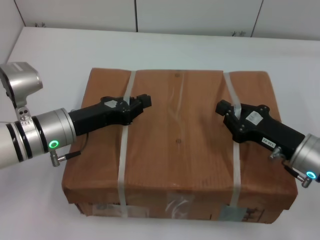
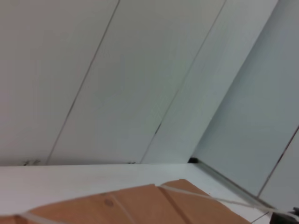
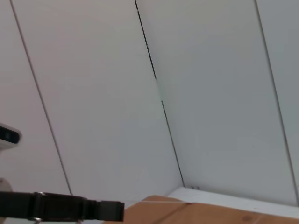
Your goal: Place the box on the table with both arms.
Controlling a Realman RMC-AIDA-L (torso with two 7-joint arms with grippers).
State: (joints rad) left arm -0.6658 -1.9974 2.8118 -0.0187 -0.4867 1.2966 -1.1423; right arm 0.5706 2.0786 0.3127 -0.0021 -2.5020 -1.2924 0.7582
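Cardboard box held above white table

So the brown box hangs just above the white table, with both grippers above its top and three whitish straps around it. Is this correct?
Not quite: the box has two whitish straps, not three, as the head view shows. It hangs just above the table, with the left gripper and right gripper above its top.

The box is matt brown cardboard with a faint grain, bound by two whitish plastic straps that look smooth, with a strip of glossy clear tape along its middle and paper labels on its near side. The tabletop is plain white, smooth and slightly sheeny. The left hand and right hand are matt black plastic, on arms of brushed silver metal.
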